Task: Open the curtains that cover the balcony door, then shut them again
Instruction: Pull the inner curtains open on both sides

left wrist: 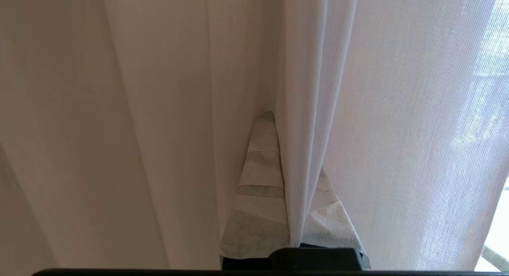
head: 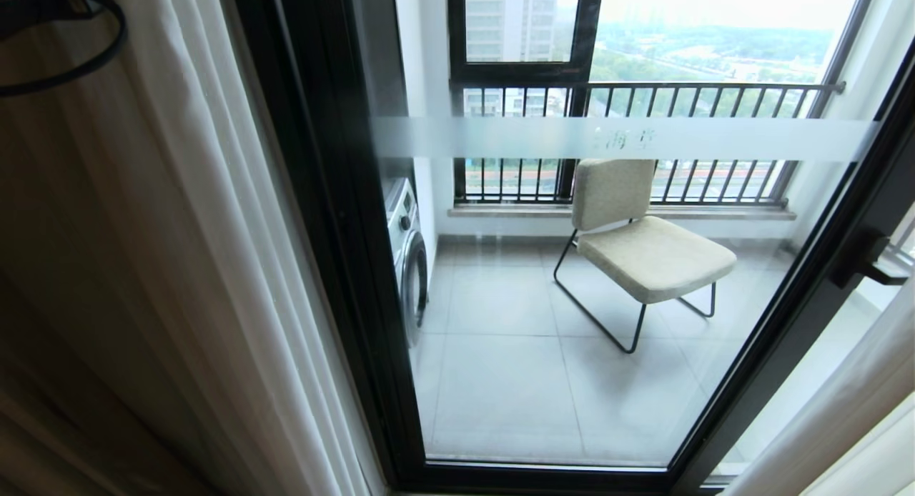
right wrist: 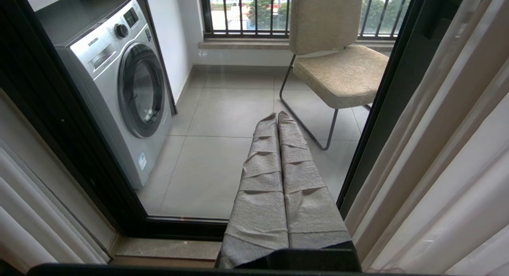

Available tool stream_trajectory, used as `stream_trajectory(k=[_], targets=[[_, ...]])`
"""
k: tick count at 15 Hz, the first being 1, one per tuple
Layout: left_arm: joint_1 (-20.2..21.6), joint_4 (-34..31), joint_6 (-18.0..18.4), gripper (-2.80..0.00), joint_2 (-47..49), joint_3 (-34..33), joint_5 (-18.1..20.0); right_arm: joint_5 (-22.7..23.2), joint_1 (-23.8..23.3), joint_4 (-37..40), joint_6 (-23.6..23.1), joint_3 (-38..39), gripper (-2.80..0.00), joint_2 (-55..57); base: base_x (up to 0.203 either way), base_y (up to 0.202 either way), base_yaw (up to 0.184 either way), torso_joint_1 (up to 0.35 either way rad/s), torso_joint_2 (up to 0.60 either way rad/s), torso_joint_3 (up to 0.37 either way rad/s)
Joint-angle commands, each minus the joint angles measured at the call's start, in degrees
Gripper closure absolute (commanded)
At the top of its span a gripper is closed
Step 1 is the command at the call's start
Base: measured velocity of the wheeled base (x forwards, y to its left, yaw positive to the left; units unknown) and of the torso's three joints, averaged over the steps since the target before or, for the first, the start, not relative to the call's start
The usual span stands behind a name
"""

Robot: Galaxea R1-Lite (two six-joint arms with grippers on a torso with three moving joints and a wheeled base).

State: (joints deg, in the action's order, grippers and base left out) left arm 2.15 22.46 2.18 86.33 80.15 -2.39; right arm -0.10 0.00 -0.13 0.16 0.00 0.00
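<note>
My left end effector (left wrist: 296,180), cloth-wrapped fingers (left wrist: 260,176), is clenched on a fold of the curtains (left wrist: 306,109), tall pale cream-white woven fabric panels in long vertical folds; the sheer layer runs down between the two fingers, the thicker beige layer hangs beside it. In the head view that drawn-aside fabric fills the 9 o'clock side (head: 179,267), with a black cable loop (head: 107,46) at 10 o'clock. A second bunch of curtain hangs at 4 o'clock (head: 843,410).

My right end effector (right wrist: 277,121), grey cloth-wrapped, is clenched on nothing, fingers pressed together, pointing at the glass low down.

Next out at centre, the balcony door (head: 343,281): big sliding glass panel in a thick black metal frame, uncovered, horizontal frosted band (head: 500,137) across at 12 o'clock, black handle (head: 868,260) at 3 o'clock.

Behind the glass, grey tiled balcony floor (head: 500,367). Silver front-loading washing machine (head: 407,253) at 9 o'clock of the floor, beige padded chair on black wire legs (head: 643,246) at 1 o'clock. Farthest, black-framed window with railing bars (head: 643,88) at 12 o'clock.
</note>
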Motion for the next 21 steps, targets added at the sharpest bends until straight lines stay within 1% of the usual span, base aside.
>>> stream_trajectory(k=[1,4,5,8,12,14,16,19,21], targets=[[2.7,0.0,-0.7,0.00,1.2,0.3,0.0,0.0,0.0,0.0,0.0,0.0,0.00,0.0,0.000,0.000,0.000,0.000,0.00,0.000],[8.4,0.0,-2.7,0.00,3.0,2.2,0.3,0.0,0.0,0.0,0.0,0.0,0.00,0.0,0.000,0.000,0.000,0.000,0.00,0.000],[10.9,0.0,-3.3,0.00,3.9,2.8,1.4,0.0,0.0,0.0,0.0,0.0,0.00,0.0,0.000,0.000,0.000,0.000,0.00,0.000],[19.6,0.0,-4.4,0.00,7.5,5.7,8.4,0.0,0.0,0.0,0.0,0.0,0.00,0.0,0.000,0.000,0.000,0.000,0.00,0.000],[31.6,0.0,-7.4,0.00,13.3,9.9,13.7,0.0,0.0,0.0,0.0,0.0,0.00,0.0,0.000,0.000,0.000,0.000,0.00,0.000],[37.4,0.0,-8.2,0.00,17.8,14.0,17.3,0.0,0.0,0.0,0.0,0.0,0.00,0.0,0.000,0.000,0.000,0.000,0.00,0.000],[42.5,0.0,-8.6,0.00,23.1,19.7,19.6,0.0,0.0,0.0,0.0,0.0,0.00,0.0,0.000,0.000,0.000,0.000,0.00,0.000],[48.1,-0.1,-9.0,0.00,28.9,26.7,22.4,0.0,0.0,0.0,0.0,0.0,0.00,0.0,0.000,0.000,0.000,0.000,0.00,0.000],[48.6,-0.1,-9.0,0.00,29.2,27.6,23.4,0.0,0.0,0.0,0.0,0.0,0.00,0.0,0.000,0.000,0.000,0.000,0.00,0.000]])
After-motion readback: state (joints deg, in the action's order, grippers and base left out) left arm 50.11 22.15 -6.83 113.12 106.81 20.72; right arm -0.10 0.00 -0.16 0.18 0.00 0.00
